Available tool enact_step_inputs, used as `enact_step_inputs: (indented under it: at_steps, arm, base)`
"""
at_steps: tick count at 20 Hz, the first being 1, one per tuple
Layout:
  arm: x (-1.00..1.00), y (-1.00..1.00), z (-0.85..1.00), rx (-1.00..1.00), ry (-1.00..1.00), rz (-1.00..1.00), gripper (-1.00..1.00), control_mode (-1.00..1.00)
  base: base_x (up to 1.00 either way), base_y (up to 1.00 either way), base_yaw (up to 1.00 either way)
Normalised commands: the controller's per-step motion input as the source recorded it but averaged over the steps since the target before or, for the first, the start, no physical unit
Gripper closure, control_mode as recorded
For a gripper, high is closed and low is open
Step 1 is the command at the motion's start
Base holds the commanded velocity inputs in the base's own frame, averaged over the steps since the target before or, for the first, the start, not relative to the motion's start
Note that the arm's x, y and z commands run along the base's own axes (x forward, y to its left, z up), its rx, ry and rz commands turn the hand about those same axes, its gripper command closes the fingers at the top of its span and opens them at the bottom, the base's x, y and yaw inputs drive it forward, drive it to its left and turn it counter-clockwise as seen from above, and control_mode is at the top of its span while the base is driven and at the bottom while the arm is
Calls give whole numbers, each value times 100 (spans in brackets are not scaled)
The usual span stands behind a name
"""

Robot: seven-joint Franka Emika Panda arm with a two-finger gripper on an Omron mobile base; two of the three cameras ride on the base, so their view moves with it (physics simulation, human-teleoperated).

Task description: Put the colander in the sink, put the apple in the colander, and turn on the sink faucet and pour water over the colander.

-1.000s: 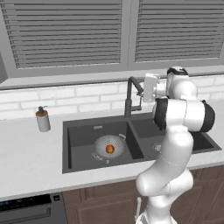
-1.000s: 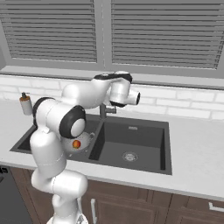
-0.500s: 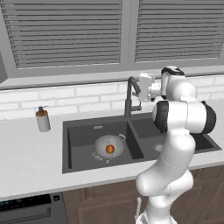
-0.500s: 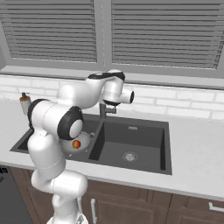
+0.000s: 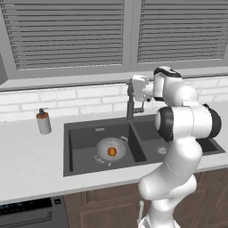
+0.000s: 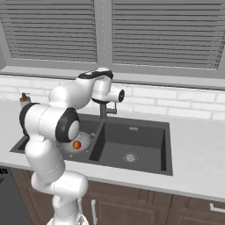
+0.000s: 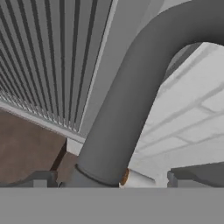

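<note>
The colander (image 5: 105,148) sits in the left basin of the dark sink (image 5: 80,133), with the apple (image 5: 111,152) inside it. From the right base view the apple (image 6: 76,144) and part of the colander (image 6: 86,139) show past my arm. The sink faucet (image 5: 129,109) rises behind the centre divider. My gripper (image 5: 132,89) is up at its gooseneck, open. In the hand view the curved grey faucet (image 7: 131,100) runs between my fingertips (image 7: 41,178), and the gripper (image 7: 116,180) straddles it without clamping. No water is running.
A soap dispenser (image 5: 43,121) stands on the counter left of the sink (image 6: 132,132). Behind the faucet (image 6: 103,112) are the white tile wall and slatted window blinds. The right basin has a silver drain (image 6: 130,156).
My hand has swung left at the faucet's gooseneck, turning it along. The jaws stayed open. Colander and apple have not moved.
</note>
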Motion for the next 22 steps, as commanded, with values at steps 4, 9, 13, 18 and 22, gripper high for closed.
enact_step_inputs:
  at_steps: [4,9,13,18,22]
  arm:
    - [9,69,0,-12,-12,-17,-100,-100]
    - [12,53,0,-9,-7,-18,-100,-100]
    - [16,49,0,-9,-3,-17,-100,-100]
    - [1,24,2,-2,-3,-18,-100,-100]
    - [0,13,6,0,-4,-18,-100,-100]
  base:
    - [0,0,0]
    - [0,0,0]
    - [0,0,0]
    - [0,0,0]
    - [0,0,0]
